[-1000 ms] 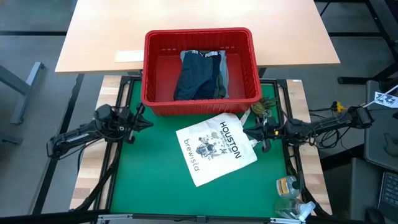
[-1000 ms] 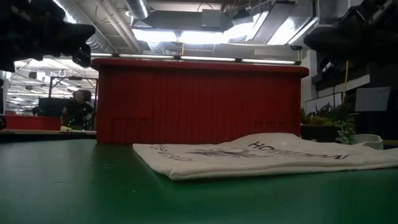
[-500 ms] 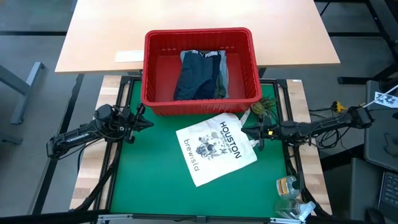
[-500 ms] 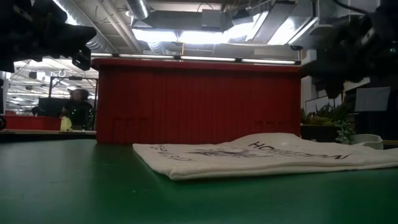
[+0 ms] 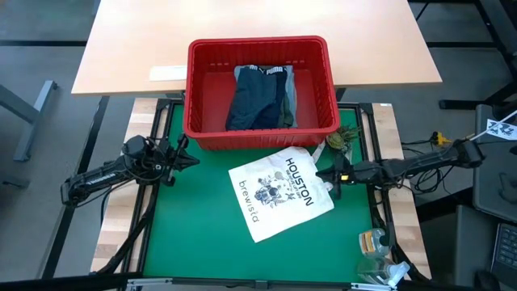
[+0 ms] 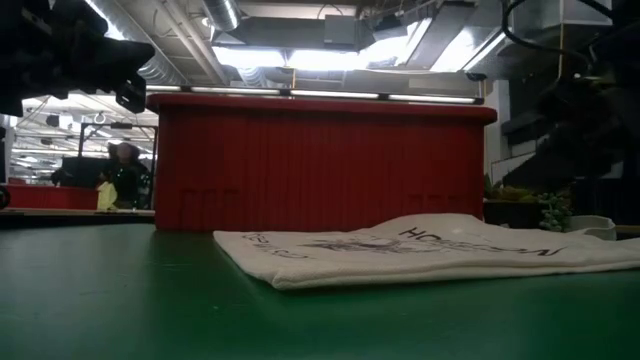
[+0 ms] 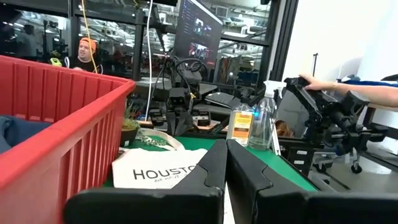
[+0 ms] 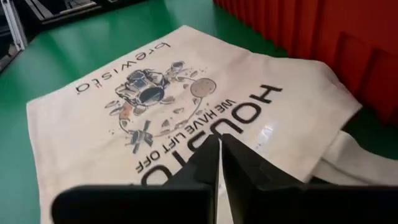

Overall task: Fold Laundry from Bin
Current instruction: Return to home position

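The clothes (image 5: 258, 101) are laid inside the red basket (image 5: 258, 136), beyond both claws. The left gripper (image 5: 184, 156), pressed together, is held nearest its front-left corner; the right gripper (image 5: 325, 175), likewise closed, is held over the tote bag (image 5: 279, 198).

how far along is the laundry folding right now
Done: the folded laundry lies stacked in the red bin. In hand: nothing; the left claw, near the bin's front corner, and the right claw, at the white tote bag's edge, are shut and empty. Left: probably just parking the arms.
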Action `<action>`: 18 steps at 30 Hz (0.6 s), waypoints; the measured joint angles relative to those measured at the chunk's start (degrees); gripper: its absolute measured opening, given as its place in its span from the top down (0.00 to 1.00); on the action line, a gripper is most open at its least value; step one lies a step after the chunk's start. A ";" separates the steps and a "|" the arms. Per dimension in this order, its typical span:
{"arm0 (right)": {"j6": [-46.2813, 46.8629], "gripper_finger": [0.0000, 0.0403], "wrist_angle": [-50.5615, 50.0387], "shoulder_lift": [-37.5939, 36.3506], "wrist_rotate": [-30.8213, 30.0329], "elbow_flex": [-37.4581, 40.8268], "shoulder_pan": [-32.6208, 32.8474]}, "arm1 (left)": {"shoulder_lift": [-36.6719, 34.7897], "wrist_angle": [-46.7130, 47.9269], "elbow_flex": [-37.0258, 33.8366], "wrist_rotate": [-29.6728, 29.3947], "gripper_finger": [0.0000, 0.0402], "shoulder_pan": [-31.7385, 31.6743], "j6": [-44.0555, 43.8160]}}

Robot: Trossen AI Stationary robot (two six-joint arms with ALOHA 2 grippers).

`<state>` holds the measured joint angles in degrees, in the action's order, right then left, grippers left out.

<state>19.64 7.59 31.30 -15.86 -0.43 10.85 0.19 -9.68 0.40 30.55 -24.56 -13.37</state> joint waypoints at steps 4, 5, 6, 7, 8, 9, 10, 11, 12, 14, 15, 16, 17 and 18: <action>0.04 0.95 -3.67 -5.74 0.51 -0.09 0.00 | 0.01 -0.16 0.00 -0.68 0.99 1.02 -0.02; 0.07 0.95 -3.56 -7.31 0.75 -0.09 0.00 | 0.01 -0.17 0.00 -1.10 0.99 1.73 -0.02; 0.07 0.95 -3.53 -8.89 0.90 -0.07 0.00 | 0.01 -0.17 0.00 -1.64 0.99 2.60 0.00; 0.07 0.95 -3.54 -10.48 1.01 -0.07 0.00 | 0.01 -0.18 0.00 -2.30 0.99 3.57 -0.01; 0.07 0.95 -3.52 -11.87 1.03 -0.07 0.00 | 0.01 -0.19 0.00 -2.87 0.99 4.58 0.00; 0.06 0.95 -3.52 -13.22 1.01 -0.07 0.00 | 0.01 -0.19 0.00 -3.21 0.99 5.54 0.00; 0.05 0.95 -3.52 -14.47 1.03 -0.07 0.00 | 0.01 -0.19 0.00 -3.41 0.99 6.52 -0.02; 0.04 0.95 -3.48 -15.57 1.02 -0.07 0.00 | 0.01 -0.19 0.00 -3.44 0.99 7.42 -0.02; 0.04 0.95 -3.47 -16.60 1.03 -0.07 0.00 | 0.01 -0.19 0.00 -3.44 0.99 8.32 0.00; 0.04 0.95 -3.47 -18.56 1.05 -0.07 0.00 | 0.01 -0.19 0.00 -3.44 0.99 9.83 -0.01; 0.04 0.95 -3.46 -19.52 1.05 -0.07 0.00 | 0.01 -0.19 0.00 -3.46 0.99 10.49 0.00; 0.04 0.95 -3.46 -20.43 1.05 -0.07 0.00 | 0.01 -0.19 0.00 -3.44 0.99 11.12 0.00; 0.04 0.95 -3.47 -21.33 1.05 -0.07 0.00 | 0.01 -0.21 0.00 -3.44 0.99 11.53 0.00; 0.03 0.95 -3.47 -22.19 1.07 -0.07 0.00 | 0.01 -0.21 0.00 -3.44 0.99 11.78 0.00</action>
<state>19.66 4.12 9.11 -14.79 -0.49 10.85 0.21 -9.89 0.40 27.11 -12.78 -13.37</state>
